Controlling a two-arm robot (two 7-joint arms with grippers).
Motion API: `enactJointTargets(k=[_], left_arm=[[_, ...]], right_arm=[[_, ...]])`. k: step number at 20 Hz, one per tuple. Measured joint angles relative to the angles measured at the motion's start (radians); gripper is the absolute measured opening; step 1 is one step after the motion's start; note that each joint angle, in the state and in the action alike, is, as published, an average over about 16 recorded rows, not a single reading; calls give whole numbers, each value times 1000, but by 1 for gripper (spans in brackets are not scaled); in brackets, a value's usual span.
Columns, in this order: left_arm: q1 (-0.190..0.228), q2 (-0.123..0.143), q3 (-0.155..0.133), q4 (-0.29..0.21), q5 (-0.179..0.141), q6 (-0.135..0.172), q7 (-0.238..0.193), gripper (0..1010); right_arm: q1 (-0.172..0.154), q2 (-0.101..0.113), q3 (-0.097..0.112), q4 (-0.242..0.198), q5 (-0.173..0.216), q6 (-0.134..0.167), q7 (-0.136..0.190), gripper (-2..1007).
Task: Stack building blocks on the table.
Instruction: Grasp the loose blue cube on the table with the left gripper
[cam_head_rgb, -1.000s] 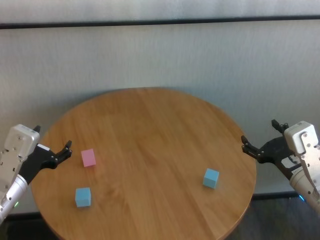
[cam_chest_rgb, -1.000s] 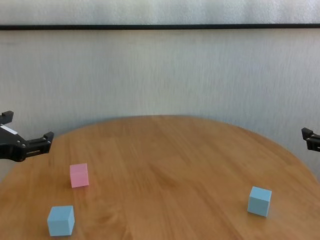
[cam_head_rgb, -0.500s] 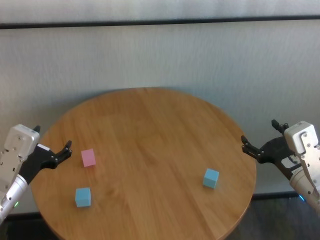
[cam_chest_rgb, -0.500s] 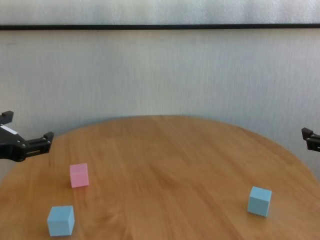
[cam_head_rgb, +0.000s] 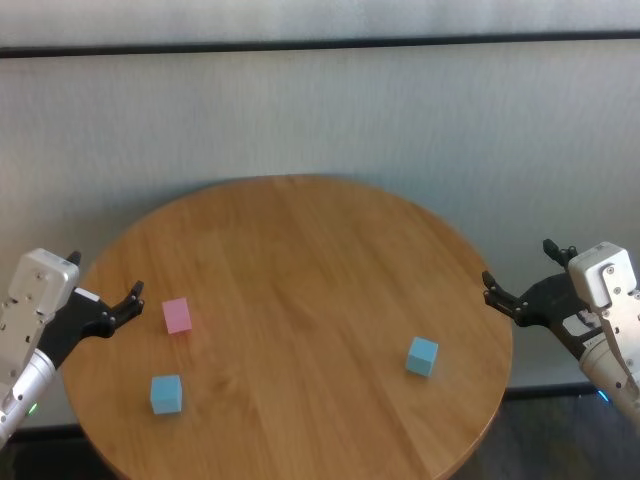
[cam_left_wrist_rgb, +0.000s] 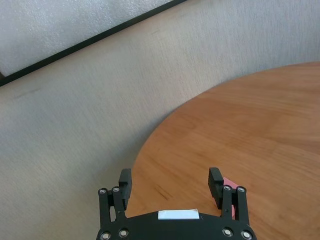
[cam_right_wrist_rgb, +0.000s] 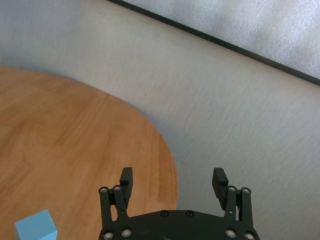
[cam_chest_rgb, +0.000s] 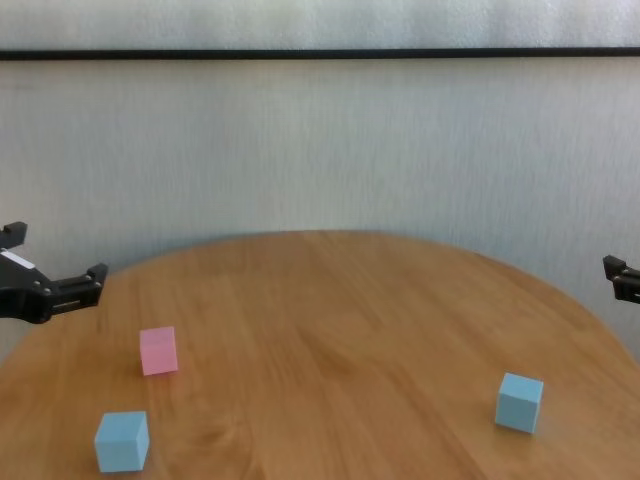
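Observation:
The round wooden table (cam_head_rgb: 300, 250) holds three cubes standing apart. A pink cube (cam_head_rgb: 177, 315) sits at the left, a light blue cube (cam_head_rgb: 166, 394) in front of it, and a second light blue cube (cam_head_rgb: 422, 356) at the right. My left gripper (cam_head_rgb: 103, 275) is open and empty, hovering by the table's left edge, a short way left of the pink cube. My right gripper (cam_head_rgb: 519, 265) is open and empty just beyond the table's right edge. The right wrist view shows the right blue cube (cam_right_wrist_rgb: 36, 227) to the left of the open gripper (cam_right_wrist_rgb: 173, 175).
A grey textured wall (cam_head_rgb: 320, 120) with a black stripe (cam_head_rgb: 320, 45) stands behind the table. The table's rim (cam_head_rgb: 500, 330) curves close to the right gripper. Floor shows beyond the front right edge.

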Motion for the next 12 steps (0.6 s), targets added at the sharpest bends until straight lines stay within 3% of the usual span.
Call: enactJointTargets(k=[12], left_arm=[[0, 0, 0, 0, 0, 0, 0, 999]], right_arm=[[0, 0, 0, 0, 0, 0, 0, 1001]])
